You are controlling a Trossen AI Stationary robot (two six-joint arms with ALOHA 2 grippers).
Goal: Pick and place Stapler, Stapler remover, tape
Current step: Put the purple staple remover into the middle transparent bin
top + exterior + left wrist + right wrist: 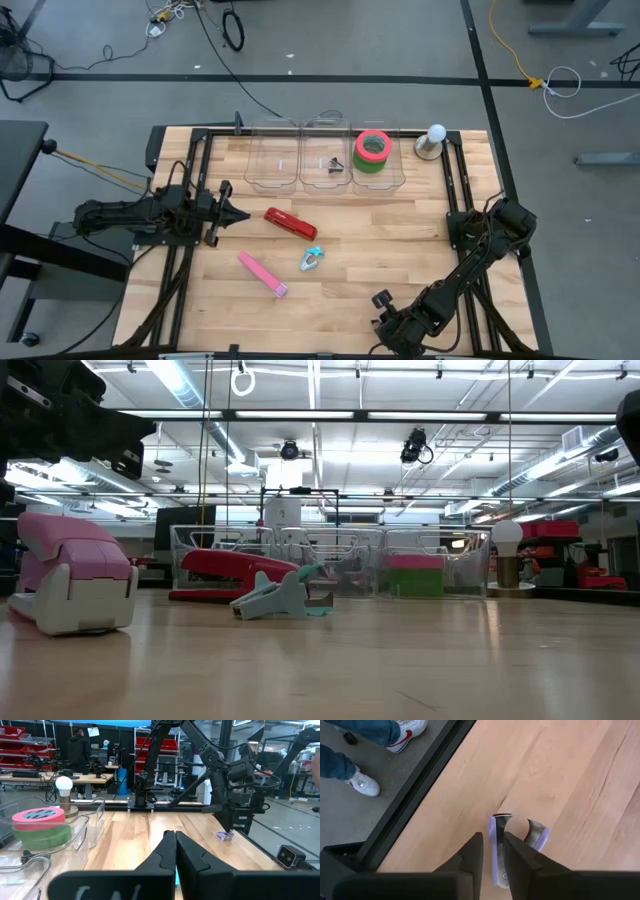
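Observation:
A purple staple remover (493, 845) lies on the wood near the table's near edge. My right gripper (492, 851) slants down over it, narrowly open. One arm of the remover lies between its two fingers, and the other arm (538, 833) lies outside them. I cannot tell whether they touch. The red stapler (290, 223), a pink stapler (263, 274) and a teal staple remover (312, 259) lie mid-table. The red roll of tape (373, 144) lies flat on the green roll in the right-hand clear bin (394, 180). My left gripper (237, 213) waits shut at the left, level above the table.
Three clear bins stand along the far edge; the middle one (325, 182) holds a dark staple remover (333, 165). A white bulb on a stand (435, 140) is at the far right. A person's feet (365, 784) stand on the floor by the near edge.

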